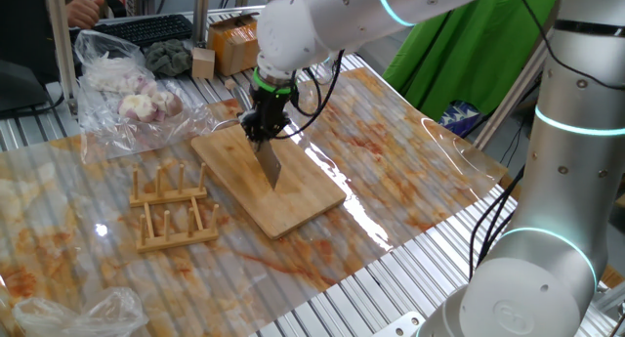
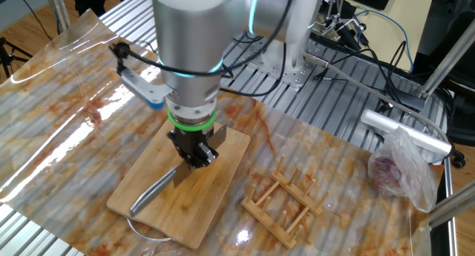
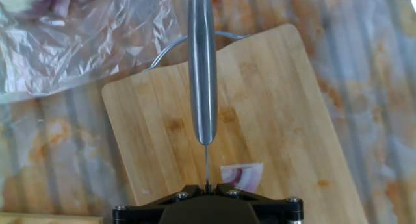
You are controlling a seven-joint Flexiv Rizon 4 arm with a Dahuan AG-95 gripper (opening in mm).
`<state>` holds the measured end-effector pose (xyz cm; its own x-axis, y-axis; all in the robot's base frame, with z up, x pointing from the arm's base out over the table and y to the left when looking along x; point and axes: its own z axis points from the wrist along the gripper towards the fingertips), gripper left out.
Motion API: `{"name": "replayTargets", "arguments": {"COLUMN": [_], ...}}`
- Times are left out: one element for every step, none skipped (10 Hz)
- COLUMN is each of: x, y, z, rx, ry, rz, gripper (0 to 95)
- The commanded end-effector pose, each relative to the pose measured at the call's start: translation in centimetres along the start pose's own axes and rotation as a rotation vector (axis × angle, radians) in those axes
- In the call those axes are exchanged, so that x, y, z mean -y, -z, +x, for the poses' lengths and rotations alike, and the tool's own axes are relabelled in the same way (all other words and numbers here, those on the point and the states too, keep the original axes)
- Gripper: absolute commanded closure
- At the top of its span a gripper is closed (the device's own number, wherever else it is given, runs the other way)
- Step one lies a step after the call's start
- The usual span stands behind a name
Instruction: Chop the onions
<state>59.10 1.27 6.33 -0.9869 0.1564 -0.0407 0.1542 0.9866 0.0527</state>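
Hand [image 2: 194, 158] clamping knife [image 3: 202, 68], over wooden board [image 3: 273, 107], onion piece [image 3: 242, 176]

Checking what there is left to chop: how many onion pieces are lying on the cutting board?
1. A small pinkish-white onion piece lies on the wooden cutting board, just beside the knife blade near the gripper. The gripper may hide more; the fixed views show none.

Single arm, silver-white w/ green ring at wrist, reaches over table [image 1: 410, 181]. Wrist vertical, tool [image 1: 262, 130] pointing straight down. Fingers closed tight on knife [image 3: 203, 74], blade edge-down below tool.
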Motion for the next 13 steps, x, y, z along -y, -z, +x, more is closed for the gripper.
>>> {"name": "replayTargets", "arguments": {"x": [0.0, 0.0, -0.1, -0.1, 0.0, 0.0, -0.1, -0.1, -0.1, -0.1, 0.0, 0.1, 0.4], "y": [-1.0, -1.2, -1.9, -2.2, -2.7, -3.0, -2.8, -2.2, -1.7, -0.8, 0.1, 0.9, 1.8], "z": [0.0, 0.0, 0.0, 0.0, 0.0, 0.0, 0.0, 0.0, 0.0, 0.0, 0.0, 0.0, 0.0], "rx": [0.009, 0.012, 0.015, 0.017, 0.02, 0.026, 0.022, 0.013, 0.011, 0.004, -0.003, -0.008, -0.015], "ry": [-0.002, -0.002, -0.007, -0.009, -0.011, -0.013, -0.014, -0.018, -0.022, -0.031, -0.037, -0.036, -0.032], "rz": [-0.003, -0.003, -0.003, -0.005, -0.007, -0.009, -0.008, -0.002, 0.0, 0.003, 0.001, 0.0, 0.001], "gripper": [95.0, 95.0, 95.0, 95.0, 95.0, 95.0, 95.0, 95.0, 95.0, 95.0, 95.0, 95.0, 95.0]}}
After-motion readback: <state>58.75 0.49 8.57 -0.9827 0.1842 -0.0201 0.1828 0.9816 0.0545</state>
